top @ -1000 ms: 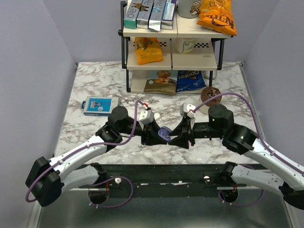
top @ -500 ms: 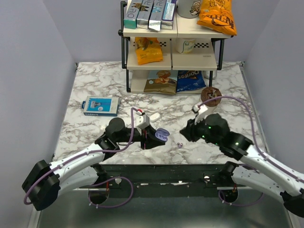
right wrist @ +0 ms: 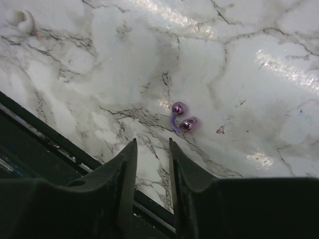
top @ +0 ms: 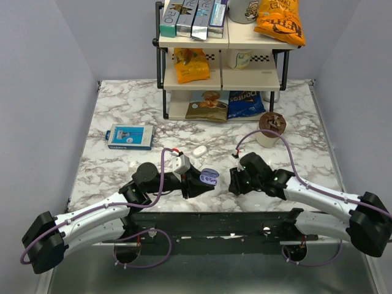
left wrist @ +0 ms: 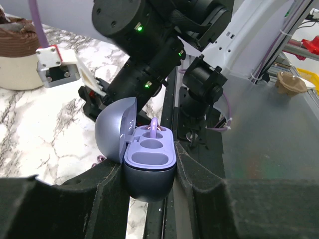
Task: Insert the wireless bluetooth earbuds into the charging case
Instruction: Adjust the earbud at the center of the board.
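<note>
My left gripper (top: 202,182) is shut on the lavender-blue charging case (top: 209,177) and holds it near the table's front edge. In the left wrist view the case (left wrist: 149,149) is open with its lid at the left, gripped between my fingers (left wrist: 107,174). A purple piece (left wrist: 154,127) stands in its far socket. My right gripper (top: 234,182) is low over the table just right of the case. In the right wrist view a purple earbud (right wrist: 180,119) lies on the marble just beyond my right gripper (right wrist: 152,142), whose fingers stand narrowly apart and empty.
A white pebble-like object (top: 199,150) lies behind the case and a small white piece shows in the right wrist view (right wrist: 20,19). A blue box (top: 130,136) lies at the left. A brown-topped cup (top: 271,125) stands at the right. A snack shelf (top: 220,67) stands at the back. The table's front edge (right wrist: 60,144) is just below my right fingers.
One second ago both grippers met at the case. They parted, a purple earbud appeared on the table, and my right gripper has dropped low over it. My left gripper stayed nearly in place with the case.
</note>
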